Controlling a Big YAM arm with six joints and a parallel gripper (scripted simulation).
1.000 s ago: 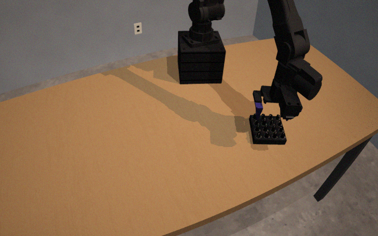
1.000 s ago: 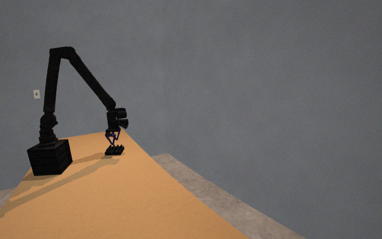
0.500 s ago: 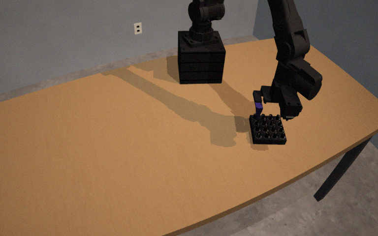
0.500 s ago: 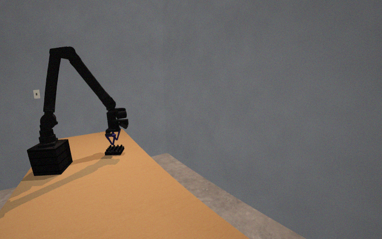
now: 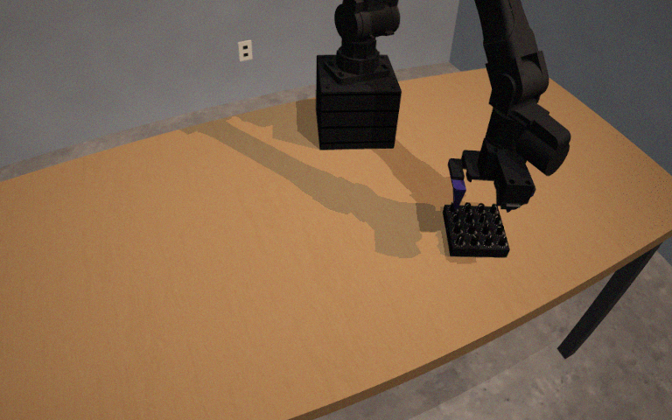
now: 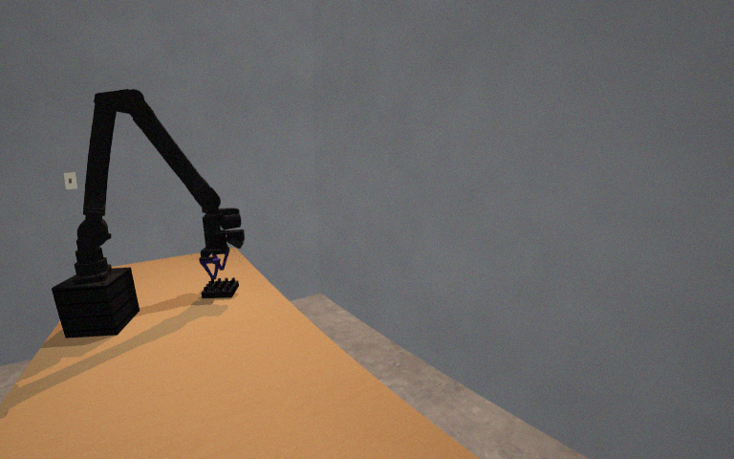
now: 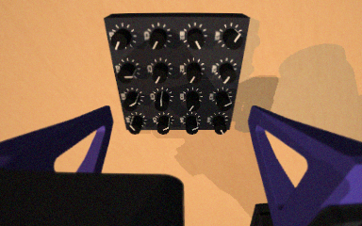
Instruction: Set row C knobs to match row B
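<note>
Gripper (image 5: 482, 207) (image 6: 218, 273) (image 7: 180, 113), spread fully (nothing held), could knock neighbouring knobs (image 5: 472, 229) (image 7: 193, 72) on the knob box (image 5: 479, 253) (image 6: 216, 295) (image 7: 176, 16) if lowered this wide.

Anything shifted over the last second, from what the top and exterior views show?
The arm shifted slightly. The knob box looks the same, and nothing was taken hold of or let go. Single knob lines are too small there to compare.
</note>
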